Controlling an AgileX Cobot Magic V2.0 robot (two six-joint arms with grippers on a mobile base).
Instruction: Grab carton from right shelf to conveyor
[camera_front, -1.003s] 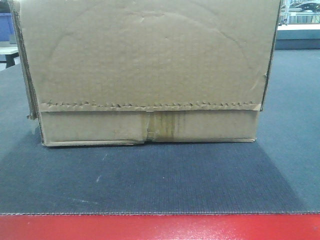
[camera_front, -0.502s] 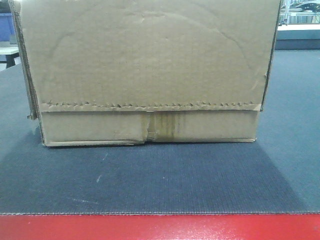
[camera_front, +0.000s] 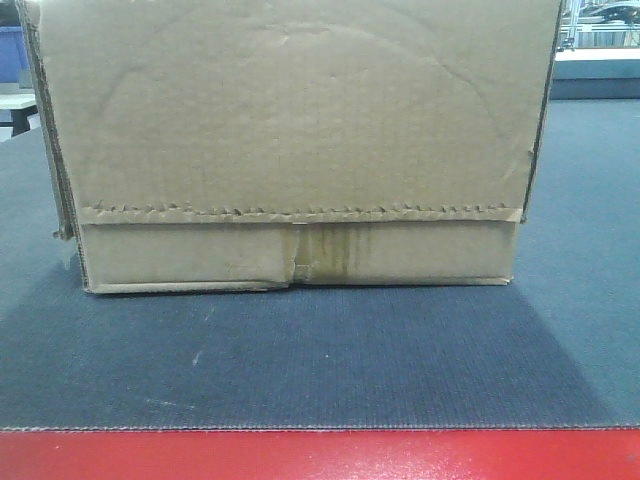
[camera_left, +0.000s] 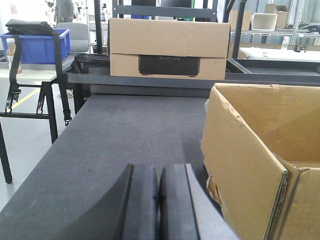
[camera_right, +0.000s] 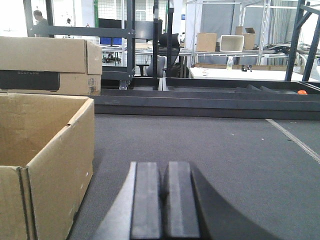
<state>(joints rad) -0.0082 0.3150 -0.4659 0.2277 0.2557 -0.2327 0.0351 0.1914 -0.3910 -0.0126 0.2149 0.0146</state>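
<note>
On the conveyor (camera_front: 300, 370) belt the carton (camera_front: 295, 150) sits flat, released; left claw (camera_left: 159, 210) and right claw (camera_right: 162, 210) flank it, pads together, holding nothing.

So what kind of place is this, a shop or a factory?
Probably a warehouse or packing workshop: a carton sits on a conveyor, with metal racks, a blue bin and more boxes behind.

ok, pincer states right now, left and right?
Left pincer: closed, pads pressed together, empty, beside the carton.
Right pincer: closed, empty, on the carton's other side.
</note>
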